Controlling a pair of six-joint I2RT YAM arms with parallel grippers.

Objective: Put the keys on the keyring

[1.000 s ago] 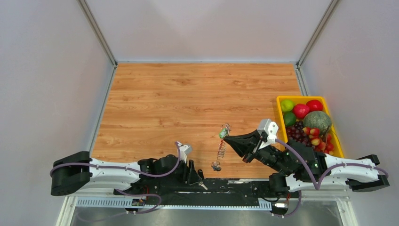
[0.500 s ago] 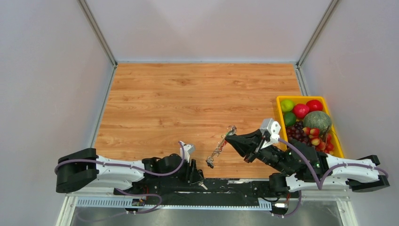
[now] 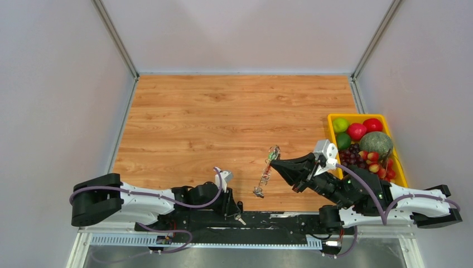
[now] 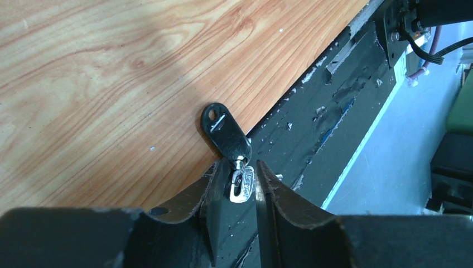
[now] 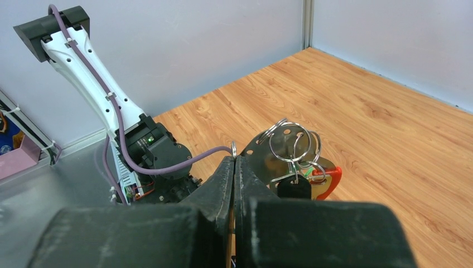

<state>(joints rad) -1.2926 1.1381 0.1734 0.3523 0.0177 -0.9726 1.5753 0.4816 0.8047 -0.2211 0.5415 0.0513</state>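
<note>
Left fingers [image 4: 215, 196] slightly apart, held low; right fingers [image 5: 223, 184] pinched tight together, raised higher.

Top view: bright, even light from above, sharp all over. My arms cast only faint soft shadows on the table [image 3: 223, 111], no glare. Left wrist view: key [image 4: 226, 131] crisp, soft shadow bands across the wood, my left gripper [image 4: 241, 173] dark and a bit soft up close, right edge pale and washed out. Right wrist view: my right gripper [image 5: 234, 162] is a black, blurred mass in the foreground, the keyring [image 5: 304, 167] glints, and the floor behind is sharp.
</note>
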